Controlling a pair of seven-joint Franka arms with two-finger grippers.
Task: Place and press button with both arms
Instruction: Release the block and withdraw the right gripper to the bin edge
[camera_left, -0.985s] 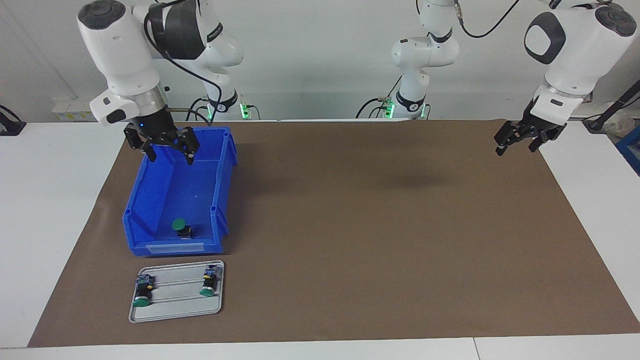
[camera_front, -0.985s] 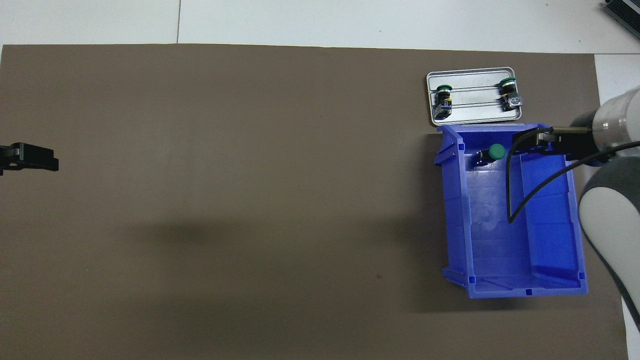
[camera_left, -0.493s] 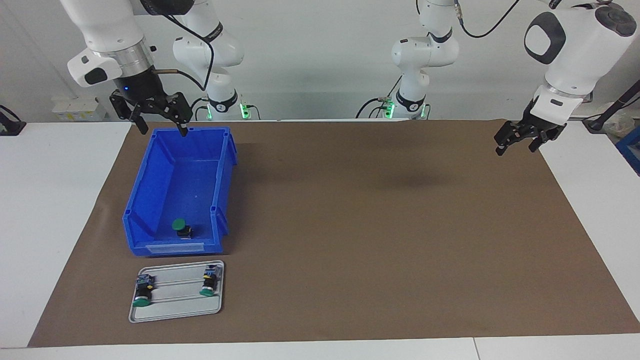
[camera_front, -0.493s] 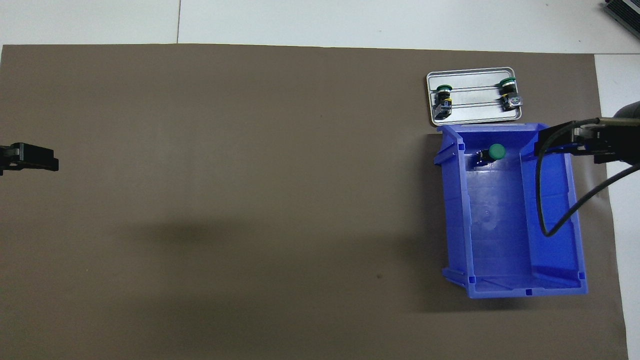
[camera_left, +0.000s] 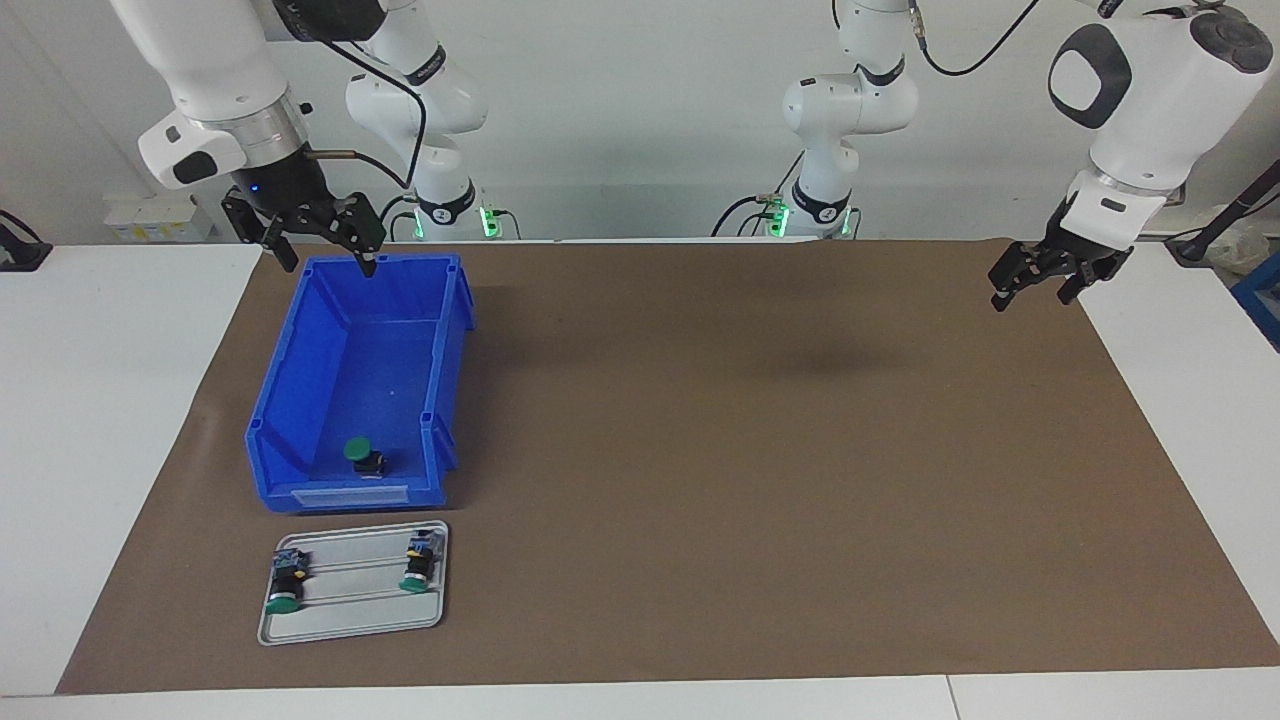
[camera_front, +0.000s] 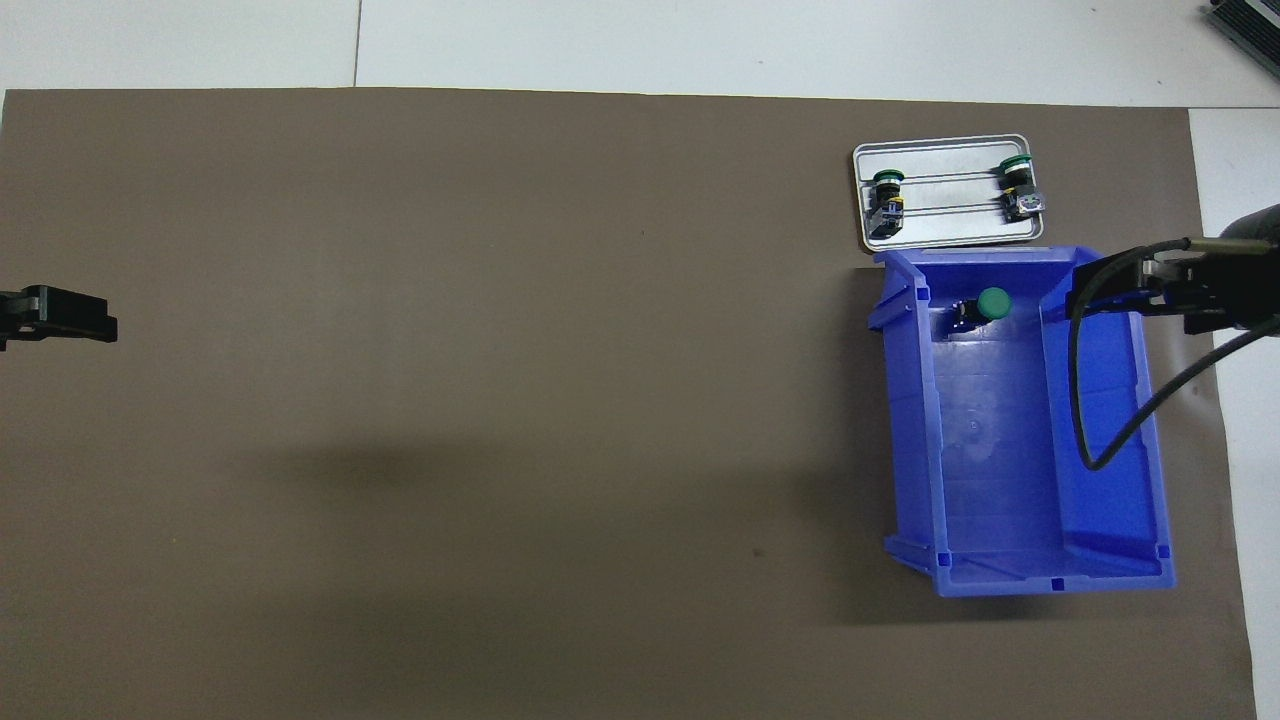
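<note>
One green-capped button (camera_left: 362, 455) (camera_front: 985, 305) lies in the blue bin (camera_left: 300, 400) (camera_front: 1100, 450), at the bin's end farther from the robots. Two more buttons (camera_left: 285, 590) (camera_left: 420, 565) lie on the silver tray (camera_left: 350, 612) (camera_front: 950, 230), also seen from overhead (camera_front: 885, 195) (camera_front: 1020, 190). My right gripper (camera_left: 330, 262) (camera_front: 1100, 290) is open and empty, raised over the bin's end farther from the robots. My left gripper (camera_left: 1030, 298) (camera_front: 60, 315) is open and empty, waiting above the mat's edge at the left arm's end.
A brown mat (camera_left: 750, 450) (camera_front: 500, 400) covers the table. The tray lies just farther from the robots than the bin, both toward the right arm's end. A black cable (camera_front: 1090, 420) from the right wrist hangs over the bin.
My right gripper has risen nearly straight up above the bin, then held nearly still. The left arm and the buttons have not moved.
</note>
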